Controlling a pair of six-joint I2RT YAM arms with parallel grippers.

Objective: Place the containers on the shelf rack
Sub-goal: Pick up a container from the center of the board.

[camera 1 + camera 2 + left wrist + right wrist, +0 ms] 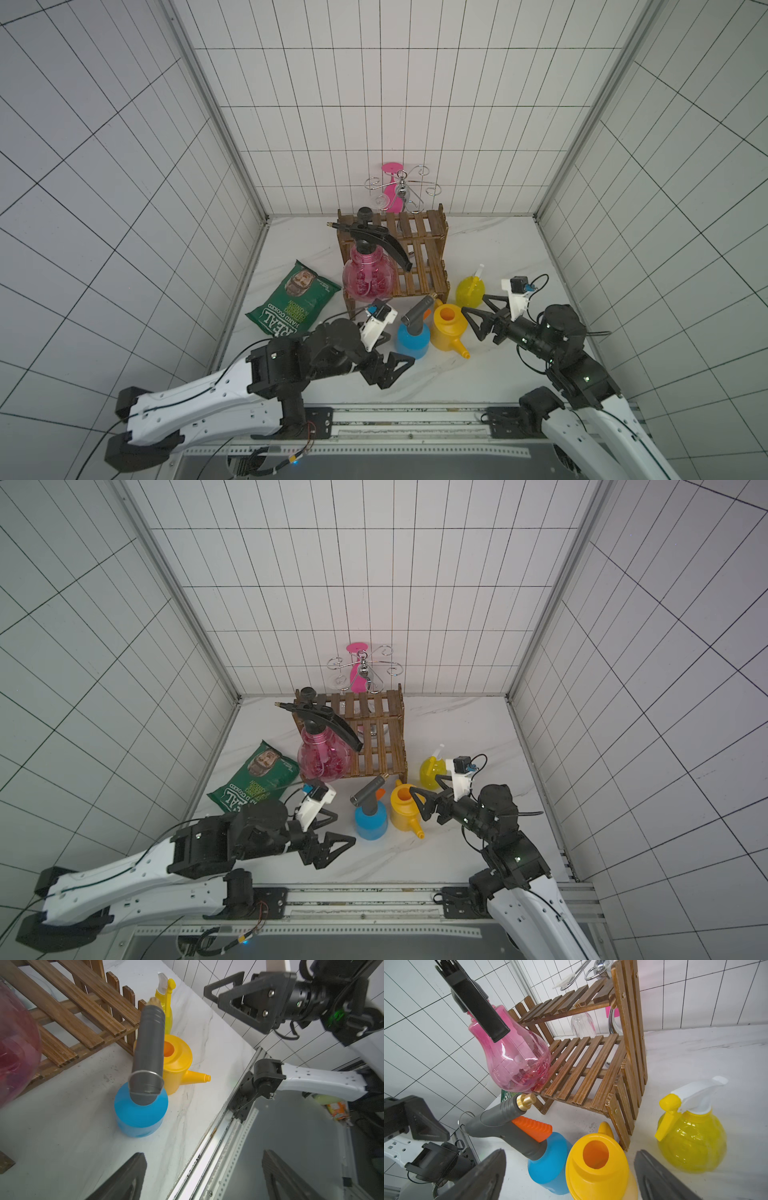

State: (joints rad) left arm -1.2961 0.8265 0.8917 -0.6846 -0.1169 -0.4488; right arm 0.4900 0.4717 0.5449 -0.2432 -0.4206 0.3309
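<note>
While the left gripper (345,827) and right gripper (424,782) are hanging open, empty, in a top view, the left wrist view is showing the blue sprayer (141,1111) ahead; the right, the pink sprayer (517,1064) sitting on the shelf rack (591,1068) beyond.

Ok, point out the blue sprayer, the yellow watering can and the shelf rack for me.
blue sprayer (412,341), in a top view, on its blue body
yellow watering can (598,1180), right wrist view, on its top beside the fill hole
shelf rack (422,268), in a top view, on a lower-tier slat
</note>
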